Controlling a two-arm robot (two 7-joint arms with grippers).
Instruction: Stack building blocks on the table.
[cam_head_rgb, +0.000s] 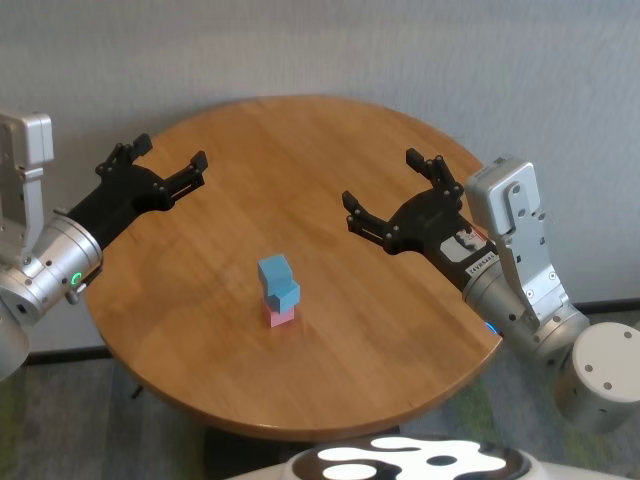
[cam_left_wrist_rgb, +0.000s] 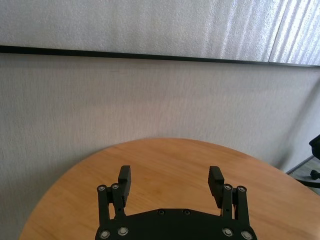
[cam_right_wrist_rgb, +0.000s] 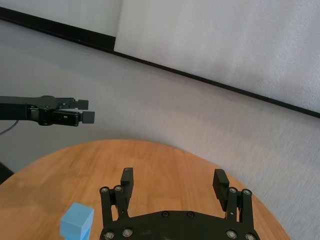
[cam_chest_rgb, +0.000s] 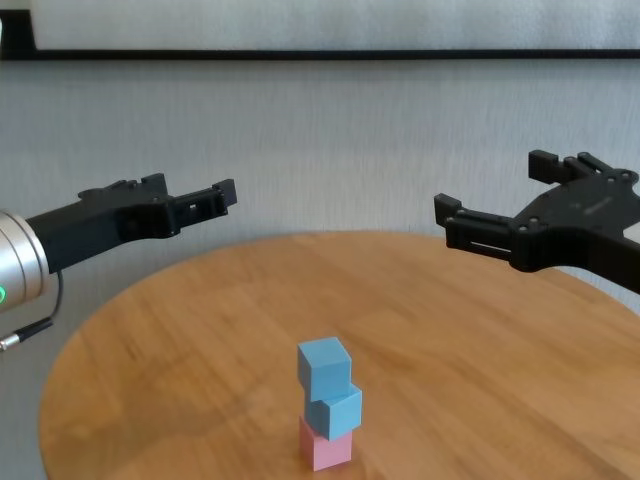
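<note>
Three building blocks stand in one slightly twisted stack near the front middle of the round wooden table (cam_head_rgb: 300, 150). The pale pink cube (cam_head_rgb: 282, 316) is at the bottom, a light blue cube (cam_head_rgb: 286, 294) sits on it, and a second light blue cube (cam_head_rgb: 274, 269) is on top. The chest view shows the pink cube (cam_chest_rgb: 325, 447) and the top cube (cam_chest_rgb: 324, 365). My left gripper (cam_head_rgb: 170, 152) is open and empty, raised over the table's far left. My right gripper (cam_head_rgb: 380, 188) is open and empty, raised to the right of the stack. The right wrist view shows the top cube (cam_right_wrist_rgb: 77, 220).
A grey wall (cam_chest_rgb: 330, 150) with a black strip stands close behind the table. The table's rim (cam_head_rgb: 470, 360) curves under my right forearm. A dark chair base (cam_left_wrist_rgb: 315, 160) shows on the floor beyond the table. My left gripper (cam_right_wrist_rgb: 82, 112) also shows in the right wrist view.
</note>
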